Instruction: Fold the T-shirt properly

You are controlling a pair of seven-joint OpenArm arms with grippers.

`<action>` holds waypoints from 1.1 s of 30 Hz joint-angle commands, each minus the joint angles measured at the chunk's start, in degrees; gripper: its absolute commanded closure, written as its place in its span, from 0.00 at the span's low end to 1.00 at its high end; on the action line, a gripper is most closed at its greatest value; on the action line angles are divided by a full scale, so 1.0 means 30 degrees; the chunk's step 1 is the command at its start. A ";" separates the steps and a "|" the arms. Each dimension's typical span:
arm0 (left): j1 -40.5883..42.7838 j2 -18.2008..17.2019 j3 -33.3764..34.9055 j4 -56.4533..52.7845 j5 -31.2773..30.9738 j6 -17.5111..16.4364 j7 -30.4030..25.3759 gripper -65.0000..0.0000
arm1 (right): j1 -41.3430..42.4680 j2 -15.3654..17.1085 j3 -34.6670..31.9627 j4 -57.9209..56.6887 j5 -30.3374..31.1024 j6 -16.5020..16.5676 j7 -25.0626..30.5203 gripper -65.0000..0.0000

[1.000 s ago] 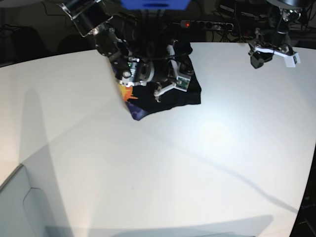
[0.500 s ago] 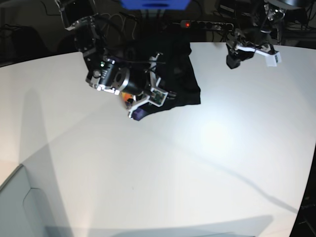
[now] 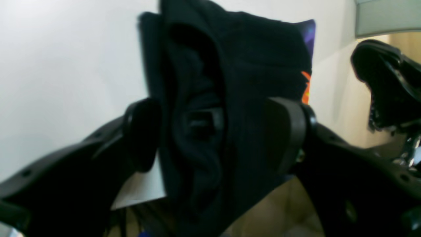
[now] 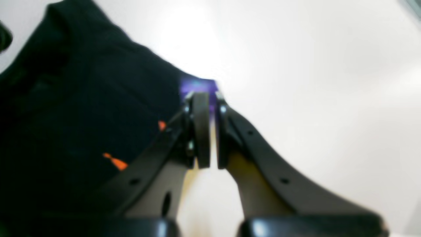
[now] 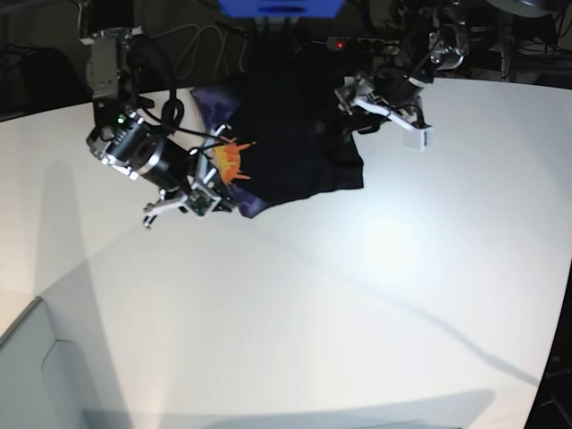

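The black T-shirt lies folded at the back of the white table, with an orange sun print and a purple corner showing on its left side. My left gripper is open at the shirt's far right edge, and a bunched black fold sits between its spread fingers. My right gripper is shut, its tips right at the purple corner. I cannot tell whether it pinches cloth. In the base view it sits at the shirt's near left.
The shirt's far edge hangs over the back rim of the table. Cables and a power strip lie behind that rim. A grey ledge sits at the near left corner.
The right arm has swung left off the shirt, uncovering the sun print. The left arm came in from the right to the shirt's far edge, and its jaws opened wide.
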 commanded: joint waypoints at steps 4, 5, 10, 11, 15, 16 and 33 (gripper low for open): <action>0.0053 -0.0031 -0.0031 -0.0289 -0.0183 -0.0061 -0.0165 0.29 | -0.0170 0.0352 0.0499 0.0602 0.0353 0.0072 0.0453 1.00; 0.0053 -0.0031 0.0028 -0.0494 -0.0183 -0.0061 -0.0165 0.29 | -0.0199 0.0411 0.0558 0.0602 0.0353 0.0072 0.0453 1.00; -0.0064 0.0028 0.0086 -0.1344 -0.0183 -0.0061 -0.0165 0.29 | -0.0434 0.0411 0.0587 0.0602 0.0294 0.0072 0.0453 1.00; -0.0064 0.0204 0.0086 -0.1402 -0.0183 -0.0120 -0.0165 0.29 | -0.0463 0.0411 0.0587 0.0602 0.0294 0.0072 0.0453 1.00; -0.0064 0.0321 0.0145 -0.1490 -0.0154 -0.0208 -0.0106 0.32 | -0.0463 0.0411 0.0587 0.0602 0.0265 0.0072 0.0453 1.00; -0.0064 0.0321 0.0321 -0.1520 -0.0154 -0.0208 -0.0106 0.36 | -0.0492 0.0411 0.0587 0.0602 0.0265 0.0072 0.0453 1.00; -0.0064 0.0321 0.0672 -0.3424 -0.0154 -0.0149 -0.0165 0.46 | -0.0932 0.0411 0.0792 0.0602 0.0265 0.0072 0.0453 1.00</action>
